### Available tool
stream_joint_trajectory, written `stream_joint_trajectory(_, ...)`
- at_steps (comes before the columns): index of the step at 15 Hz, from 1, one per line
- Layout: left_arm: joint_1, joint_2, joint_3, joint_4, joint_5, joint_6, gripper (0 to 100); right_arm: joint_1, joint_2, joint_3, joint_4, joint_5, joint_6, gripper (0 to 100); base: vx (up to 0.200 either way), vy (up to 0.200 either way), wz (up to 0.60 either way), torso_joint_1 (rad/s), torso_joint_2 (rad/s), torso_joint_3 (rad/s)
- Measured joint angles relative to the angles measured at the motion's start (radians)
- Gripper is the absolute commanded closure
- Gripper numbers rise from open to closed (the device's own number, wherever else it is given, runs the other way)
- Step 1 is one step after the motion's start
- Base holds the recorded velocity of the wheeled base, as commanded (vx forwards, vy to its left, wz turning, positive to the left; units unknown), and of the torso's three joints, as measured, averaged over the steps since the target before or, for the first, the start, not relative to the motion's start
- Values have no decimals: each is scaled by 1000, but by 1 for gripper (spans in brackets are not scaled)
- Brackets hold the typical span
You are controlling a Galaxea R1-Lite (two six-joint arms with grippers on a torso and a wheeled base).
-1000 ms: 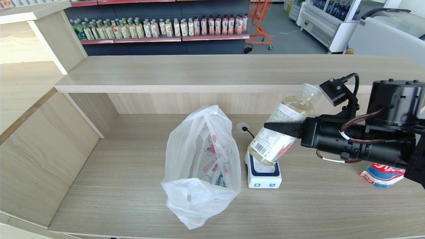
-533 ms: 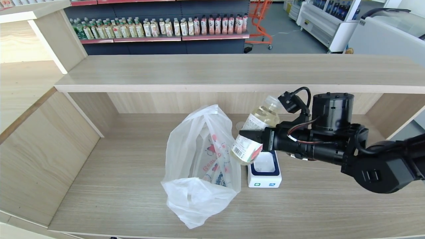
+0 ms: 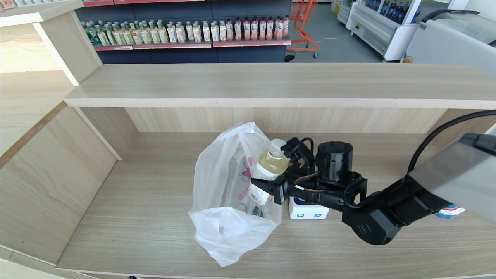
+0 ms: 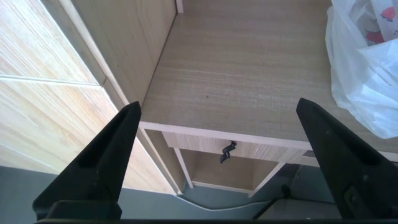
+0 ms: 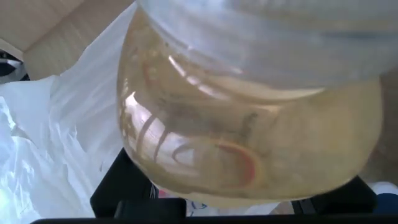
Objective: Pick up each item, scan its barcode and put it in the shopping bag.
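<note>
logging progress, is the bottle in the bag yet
Not released: the right gripper holds the bottle tilted at the shopping bag's edge.

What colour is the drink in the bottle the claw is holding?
Pale yellow. The bottle shows it best in the right wrist view.

The checkout counter (image 3: pixel 147 236) is lit brightly and evenly from overhead, so shadows are kept soft. A faint band of shade is cast under the upper ledge (image 3: pixel 271 83). The white plastic of the shopping bag (image 3: pixel 228 232) is marked by mild glare. Straight edges are bowed toward the far left and right of the head view. In the right wrist view the bottle (image 5: pixel 249 137) is shown lit through, glowing amber, and blurred. The left gripper (image 4: pixel 217 106) is rendered as a dark silhouette.
</note>
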Motion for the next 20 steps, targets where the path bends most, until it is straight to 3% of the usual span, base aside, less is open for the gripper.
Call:
stream_joint_trajectory(4, 0, 0, 0, 0, 0, 0, 0, 31, 111, -22, -123, 0, -61, 100, 0, 0, 0, 0, 0, 0)
stream_joint_trajectory(7, 0, 0, 0, 0, 0, 0, 0, 32, 161, -29, -135, 0, -141, 100, 0, 0, 0, 0, 0, 0)
stream_joint_trajectory(8, 0, 0, 0, 0, 0, 0, 0, 31, 169, -29, -144, -1, -144, 0, 0, 0, 0, 0, 0, 0)
stream_joint_trajectory(12, 0, 0, 0, 0, 0, 0, 0, 23, 173, -22, -168, 0, -89, 0, 0, 0, 0, 0, 0, 0)
stream_joint_trajectory(15, 0, 0, 0, 0, 0, 0, 0, 15, 107, -16, -135, 1, 161, 0, 0, 0, 0, 0, 0, 0)
stream_joint_trajectory(17, 0, 0, 0, 0, 0, 0, 0, 2, 20, -13, -59, 6, 260, 0, 0, 0, 0, 0, 0, 0)
stream_joint_trajectory(20, 0, 0, 0, 0, 0, 0, 0, -26, -153, 35, 65, 29, 299, 0, 0, 0, 0, 0, 0, 0)
